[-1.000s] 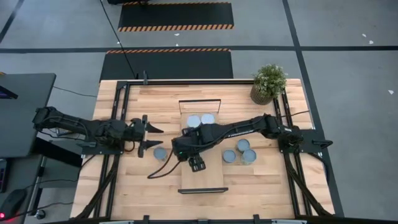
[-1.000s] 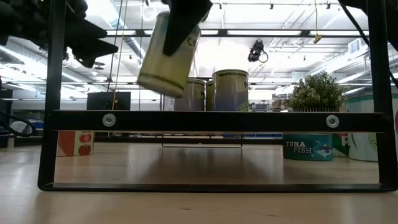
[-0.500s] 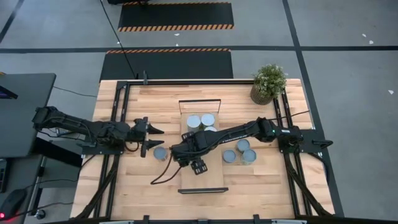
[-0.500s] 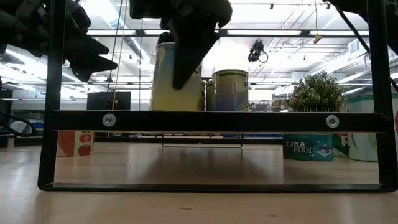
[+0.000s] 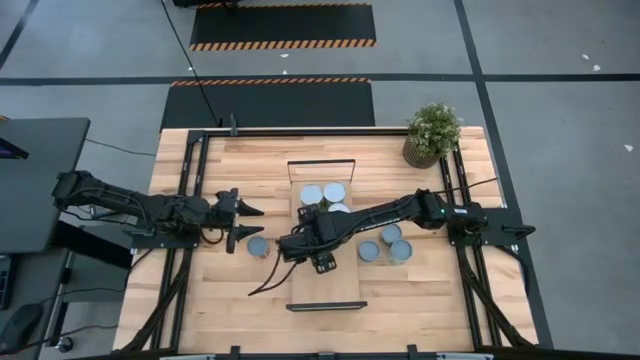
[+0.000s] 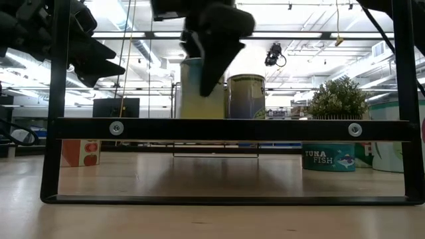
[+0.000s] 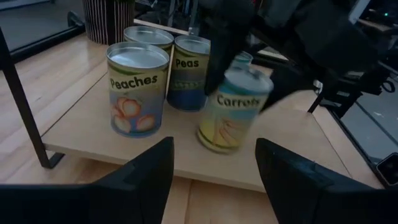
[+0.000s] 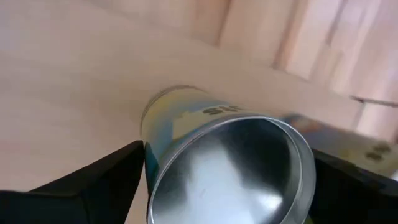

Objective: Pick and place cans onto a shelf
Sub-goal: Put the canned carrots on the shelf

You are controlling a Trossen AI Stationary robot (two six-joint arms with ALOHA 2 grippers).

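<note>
The shelf [image 5: 325, 285] is a narrow light-wood board with black end frames, in the middle of the table. Two cans, Peaches [image 7: 138, 90] and Peas [image 7: 189, 71], stand on it with another behind them. Nearer is a yellow Carrots can [image 7: 233, 109], its bottom at the board, clearly tilted in the left wrist view. My right gripper [image 8: 227, 152] is above it, pointing steeply down and open, one finger on each side of the can's top. My left gripper [image 5: 243, 222] waits open left of the shelf, pointing at it. My right gripper comes at the Carrots can from above, its fingers [image 8: 93, 180] on either side of the can's upper wall [image 8: 180, 118] near the silvery lid. The can is not yet upright on the shelf. I cannot tell whether either finger still touches it.
One can [image 5: 258, 246] stands on the table between my left gripper and the shelf. Three more [image 5: 368, 250], [image 5: 390, 233], [image 5: 401, 250] stand right of the shelf. A potted plant [image 5: 432, 132] stands at the far right corner. Black frame rails [image 5: 190, 190] run along both table sides.
My right gripper has come down with the Carrots can. It has brought the can, still tilted, down to the shelf beside the other cans. Its fingers have then spread apart and let the can go.
</note>
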